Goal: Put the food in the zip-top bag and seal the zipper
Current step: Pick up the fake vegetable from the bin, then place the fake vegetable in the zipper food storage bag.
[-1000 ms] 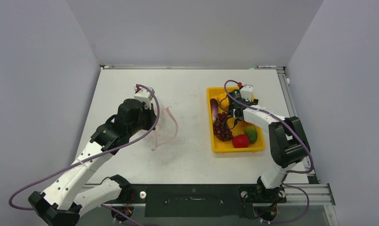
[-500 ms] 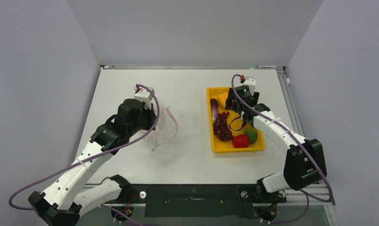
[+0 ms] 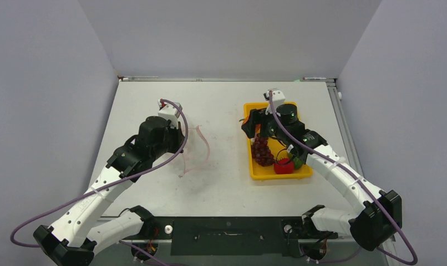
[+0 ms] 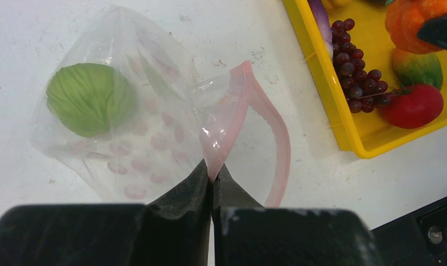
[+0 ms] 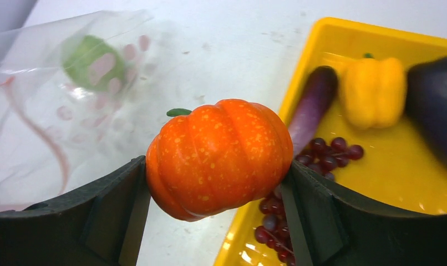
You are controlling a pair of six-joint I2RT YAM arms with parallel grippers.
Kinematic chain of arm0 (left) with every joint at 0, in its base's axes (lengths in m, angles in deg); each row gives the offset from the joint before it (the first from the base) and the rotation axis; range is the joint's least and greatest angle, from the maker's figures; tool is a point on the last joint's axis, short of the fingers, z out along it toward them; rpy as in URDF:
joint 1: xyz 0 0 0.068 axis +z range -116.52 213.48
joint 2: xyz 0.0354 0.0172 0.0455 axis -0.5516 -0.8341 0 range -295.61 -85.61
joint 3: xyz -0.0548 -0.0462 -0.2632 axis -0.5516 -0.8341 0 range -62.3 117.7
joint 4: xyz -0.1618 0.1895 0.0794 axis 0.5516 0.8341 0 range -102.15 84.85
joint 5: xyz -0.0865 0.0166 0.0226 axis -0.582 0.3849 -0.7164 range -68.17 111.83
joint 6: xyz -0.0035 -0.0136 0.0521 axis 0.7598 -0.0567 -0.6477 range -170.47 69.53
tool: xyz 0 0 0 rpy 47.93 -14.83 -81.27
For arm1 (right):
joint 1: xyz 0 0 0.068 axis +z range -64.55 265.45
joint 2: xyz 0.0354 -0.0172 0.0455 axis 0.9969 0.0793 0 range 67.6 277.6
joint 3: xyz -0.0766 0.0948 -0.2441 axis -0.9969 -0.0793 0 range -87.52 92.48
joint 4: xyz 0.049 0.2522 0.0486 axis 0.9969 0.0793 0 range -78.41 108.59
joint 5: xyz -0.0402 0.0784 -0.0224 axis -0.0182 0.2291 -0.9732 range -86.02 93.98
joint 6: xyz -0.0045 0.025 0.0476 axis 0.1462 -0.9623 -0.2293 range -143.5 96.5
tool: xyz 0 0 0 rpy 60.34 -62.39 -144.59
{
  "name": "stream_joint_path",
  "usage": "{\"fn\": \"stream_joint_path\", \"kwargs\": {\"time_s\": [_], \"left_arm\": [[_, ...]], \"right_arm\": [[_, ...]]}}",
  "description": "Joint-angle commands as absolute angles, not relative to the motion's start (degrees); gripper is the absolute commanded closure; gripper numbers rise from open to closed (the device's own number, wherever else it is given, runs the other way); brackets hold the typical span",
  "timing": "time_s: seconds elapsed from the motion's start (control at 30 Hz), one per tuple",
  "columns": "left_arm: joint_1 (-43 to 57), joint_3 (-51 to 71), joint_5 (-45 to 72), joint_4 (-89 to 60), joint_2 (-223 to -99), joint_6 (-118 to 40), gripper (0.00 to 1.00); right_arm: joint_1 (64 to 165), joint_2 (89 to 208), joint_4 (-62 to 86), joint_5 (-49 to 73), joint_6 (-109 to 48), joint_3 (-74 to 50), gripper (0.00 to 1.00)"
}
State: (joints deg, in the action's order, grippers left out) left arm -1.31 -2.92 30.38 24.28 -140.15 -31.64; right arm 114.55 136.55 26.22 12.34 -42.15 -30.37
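My left gripper (image 4: 212, 172) is shut on the pink zipper (image 4: 227, 116) of the zip-top bag (image 4: 127, 127), holding its mouth up off the table. A green food piece (image 4: 88, 105) lies inside the bag. My right gripper (image 5: 216, 166) is shut on an orange pumpkin (image 5: 218, 155), above the left rim of the yellow tray (image 5: 343, 33). The bag (image 5: 71, 100) lies beyond it to the left. In the tray are the grape bunch (image 5: 332, 152), purple eggplant (image 5: 315, 105) and yellow pepper (image 5: 374, 91). In the top view, the left gripper (image 3: 178, 133) is at the bag (image 3: 194, 151) and the right gripper (image 3: 253, 124) is over the tray (image 3: 265, 176).
A red piece (image 4: 412, 105) and a green-orange piece (image 4: 418, 66) lie at the tray's near end. A blurred dark purple shape (image 5: 435, 105) is at the tray's far right. Bare table lies between the bag and the tray. Walls close in three sides.
My right gripper has risen out of the tray with the orange pumpkin and swung left to the tray's left rim. The left arm and the bag have not moved.
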Motion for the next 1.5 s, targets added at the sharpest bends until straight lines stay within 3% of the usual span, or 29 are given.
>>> {"fn": "stream_joint_path", "kwargs": {"time_s": [0.0, 0.37, 0.83, 1.47], "left_arm": [[-1.1, -2.5, 30.0, 21.2, -139.9, -32.0, 1.0], [-1.1, -2.5, 29.9, 21.1, -140.0, -32.0, 1.0], [-1.1, -2.5, 29.4, 21.2, -140.3, -32.1, 1.0], [-1.1, -2.4, 28.6, 21.1, -140.5, -32.2, 1.0]], "right_arm": [[116.6, 133.4, 21.5, 21.6, -40.5, -29.3, 0.67], [122.6, 133.4, 16.5, 33.3, -40.8, -28.6, 0.66], [137.0, 142.8, 16.3, 27.7, -37.1, -22.1, 0.63], [142.3, 152.8, 16.7, 16.8, -36.1, -17.3, 0.62]]}}
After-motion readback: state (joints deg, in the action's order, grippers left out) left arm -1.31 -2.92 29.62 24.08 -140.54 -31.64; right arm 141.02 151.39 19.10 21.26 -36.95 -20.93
